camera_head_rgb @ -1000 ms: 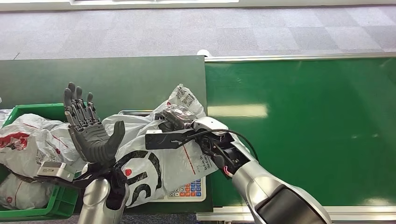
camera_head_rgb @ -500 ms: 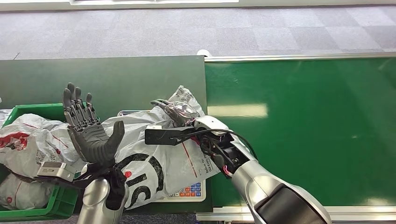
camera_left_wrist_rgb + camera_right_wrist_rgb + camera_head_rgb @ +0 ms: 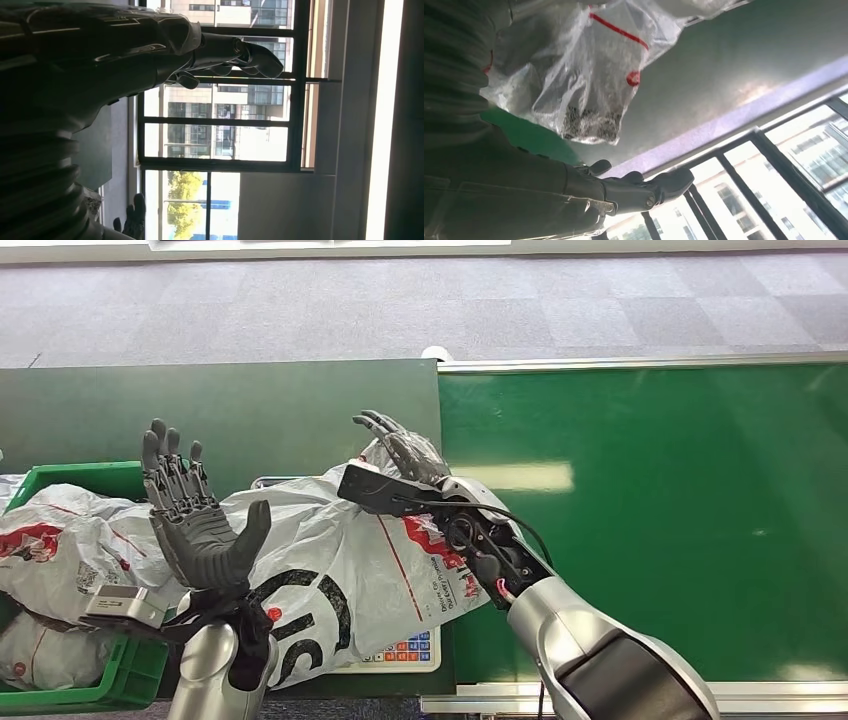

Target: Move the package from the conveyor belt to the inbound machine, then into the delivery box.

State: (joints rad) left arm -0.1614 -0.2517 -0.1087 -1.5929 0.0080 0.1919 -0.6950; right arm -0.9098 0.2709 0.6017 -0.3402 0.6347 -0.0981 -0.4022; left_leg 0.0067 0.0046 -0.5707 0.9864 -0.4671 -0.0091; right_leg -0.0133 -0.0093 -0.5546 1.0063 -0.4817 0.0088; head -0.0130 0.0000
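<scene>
A white plastic package (image 3: 340, 570) with black and red print lies on the white inbound machine (image 3: 405, 651), covering most of it. My right hand (image 3: 400, 452) hovers over the package's far corner with fingers spread and nothing in it. The right wrist view looks along those outstretched fingers (image 3: 644, 187) with the package's crinkled corner (image 3: 589, 90) beside them. My left hand (image 3: 195, 515) is raised palm-up by the package's left edge, fingers apart and holding nothing. Its fingers (image 3: 240, 50) stand dark against a window in the left wrist view.
A green delivery box (image 3: 120, 670) at the left holds other white packages (image 3: 60, 540). The bright green conveyor belt (image 3: 650, 520) runs to the right, and a dark green tabletop (image 3: 230, 410) lies behind the machine. Grey carpet lies beyond.
My right hand has let go of the package's far corner, opened its fingers and lifted away. The package has settled flatter on the machine. The left hand has stayed put.
</scene>
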